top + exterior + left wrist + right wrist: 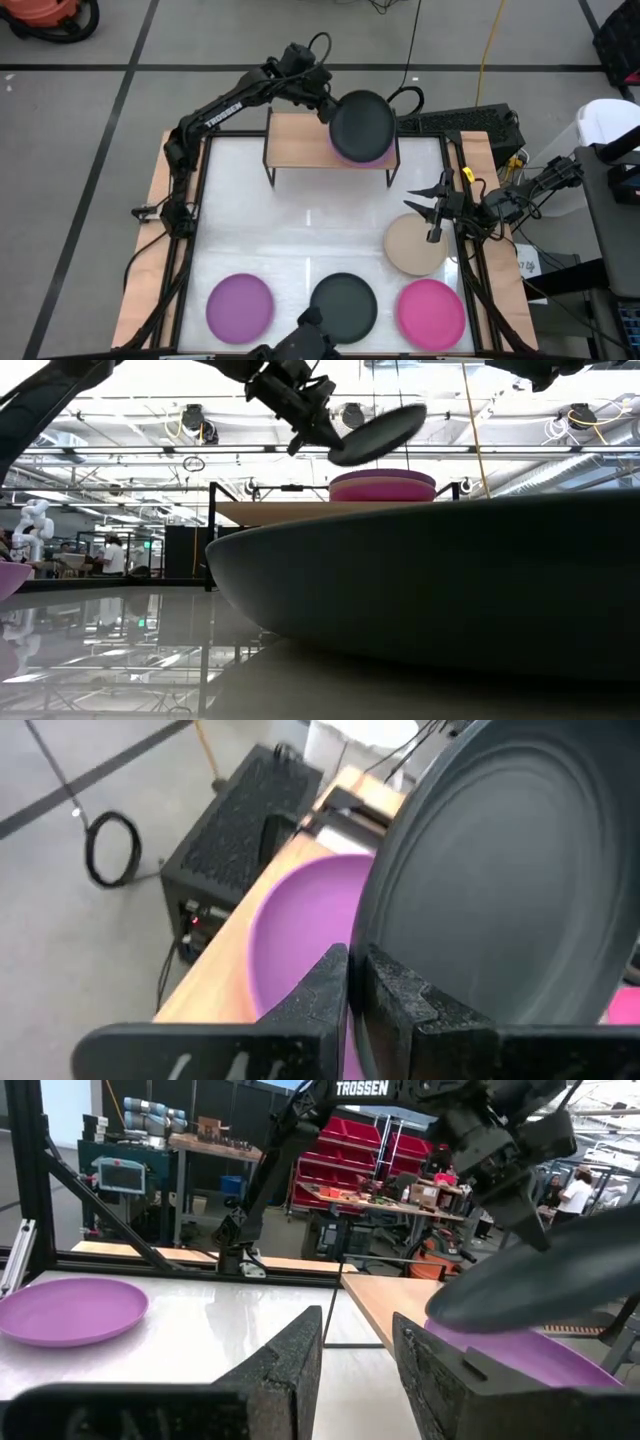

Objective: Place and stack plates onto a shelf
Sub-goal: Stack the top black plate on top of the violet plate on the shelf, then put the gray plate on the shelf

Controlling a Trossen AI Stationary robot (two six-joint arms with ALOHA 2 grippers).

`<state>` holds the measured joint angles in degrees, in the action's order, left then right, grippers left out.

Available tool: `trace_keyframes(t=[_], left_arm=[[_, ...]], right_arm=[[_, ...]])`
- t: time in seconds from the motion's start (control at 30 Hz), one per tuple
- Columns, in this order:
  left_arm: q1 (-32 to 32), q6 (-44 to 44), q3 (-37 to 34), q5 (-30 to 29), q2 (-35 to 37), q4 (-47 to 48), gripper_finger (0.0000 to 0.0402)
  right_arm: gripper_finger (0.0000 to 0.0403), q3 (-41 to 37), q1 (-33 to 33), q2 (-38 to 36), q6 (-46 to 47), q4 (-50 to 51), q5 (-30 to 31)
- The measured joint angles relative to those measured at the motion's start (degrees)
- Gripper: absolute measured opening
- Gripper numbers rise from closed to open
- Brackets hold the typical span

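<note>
I have the left gripper [328, 108] clenched on the rim of a round dark grey matte plate [362, 126], held tilted in the air over the right end of the low shelf with the light wooden top and thin black legs [300, 142], which stands at the far side of the white tabletop [300, 230]. In the left wrist view its fingers [400, 1005] pinch the plate's edge. Below the held plate, on the shelf's right half, lies a small stack: a purple plate [300, 920] on top and a magenta plate [383, 491] under it, as the low view shows. The held plate is clear of the stack, not touching it.

The right gripper [432, 212] hangs over the right side of the table, high above the far-left edge of a round beige plate [416, 248] lying flat on the tabletop. Its fingers [290, 1360] stand apart, released, with nothing between them.

Along the near edge of the table I see three more plates lying flat in a row, well apart from each other: a second purple plate [240, 306] on the left, a second dark grey plate [344, 303] in the middle, and a second magenta plate [431, 312] on the right. The left half of the shelf top is bare wood.
</note>
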<state>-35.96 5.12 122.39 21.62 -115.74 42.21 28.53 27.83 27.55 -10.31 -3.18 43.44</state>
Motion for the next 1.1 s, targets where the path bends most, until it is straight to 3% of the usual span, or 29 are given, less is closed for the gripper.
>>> trace_keyframes(t=[0.33,0.43,0.73,0.97,1.1], left_arm=[[0.9,-1.9,0.0,-7.8,-2.0,1.0,0.0036],[1.1,-2.0,0.0,-7.6,-2.3,-0.2,0.0043],[1.3,-2.4,0.0,-7.0,-2.1,-2.5,0.0131],[2.0,-6.6,0.0,-5.3,4.5,-2.2,0.0149],[6.1,-11.8,0.0,-7.0,9.3,-2.3,0.0142]], right_arm=[[0.0109,0.0,0.0,0.0,0.6,0.0,0.0],[0.0109,0.0,0.0,0.0,0.6,0.0,0.0],[0.0109,0.0,0.0,0.0,0.2,0.2,0.0],[0.0109,0.0,0.0,0.0,0.5,2.6,0.1],[0.0109,0.0,0.0,0.0,1.6,6.1,0.3]])
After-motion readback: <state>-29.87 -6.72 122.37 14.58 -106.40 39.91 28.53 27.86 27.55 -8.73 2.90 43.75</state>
